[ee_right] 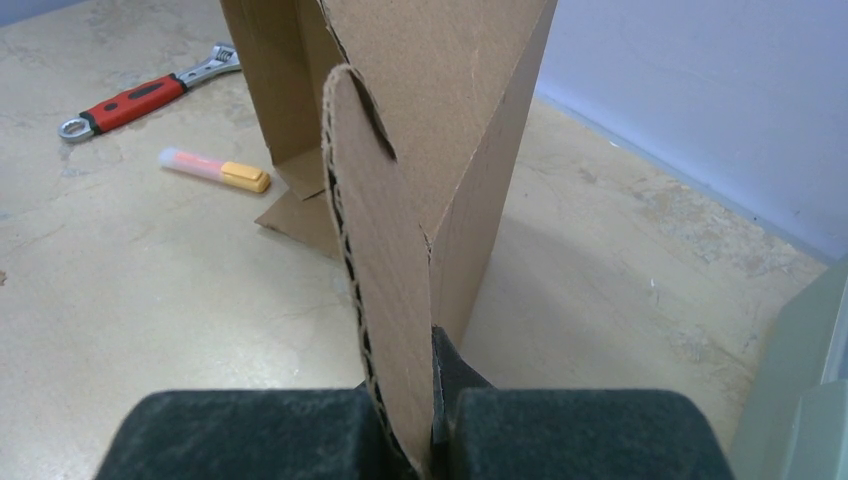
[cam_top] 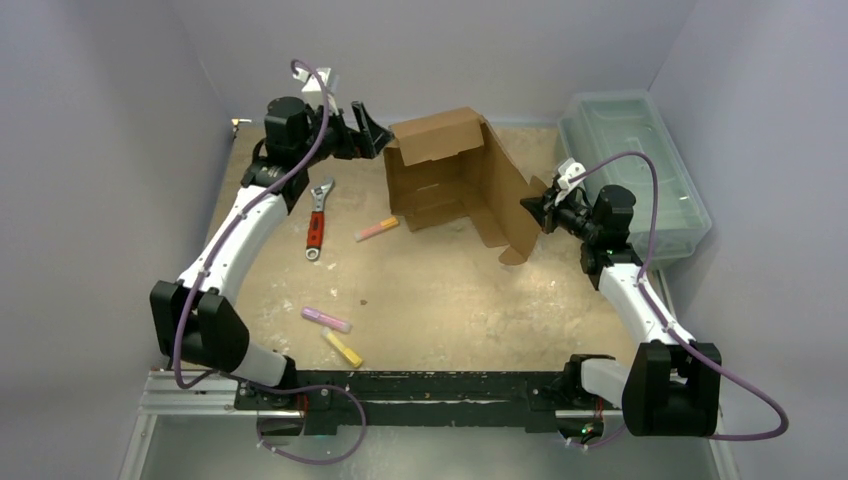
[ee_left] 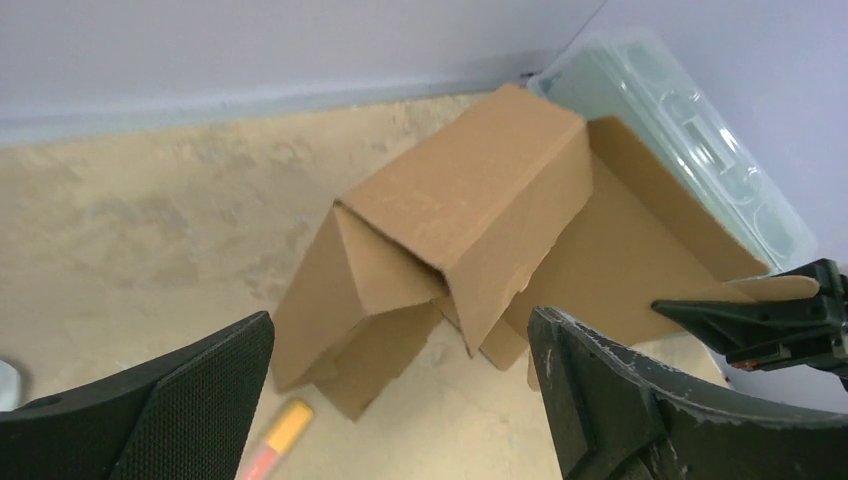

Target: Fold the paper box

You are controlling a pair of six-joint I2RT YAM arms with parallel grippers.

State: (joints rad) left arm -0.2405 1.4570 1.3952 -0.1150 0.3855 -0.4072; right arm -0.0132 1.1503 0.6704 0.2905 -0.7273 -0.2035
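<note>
- Cardboard mailer box [cam_top: 455,180] is sitting half-erected near the far edge of the table [cam_top: 440,300], walls up, side flap splaying toward the right edge.
- Right gripper [cam_top: 535,208] is pinching the flap's rounded tab, jaws clamped tight on the cardboard.
- Left gripper [cam_top: 367,130] is hovering wide open just beside the box's left wall, gripping nothing.
- Step in hand, likely: bracing one flap while forming the walls.
- Next move is calling for the left jaws catching the raised left panel and folding it inward.
</note>
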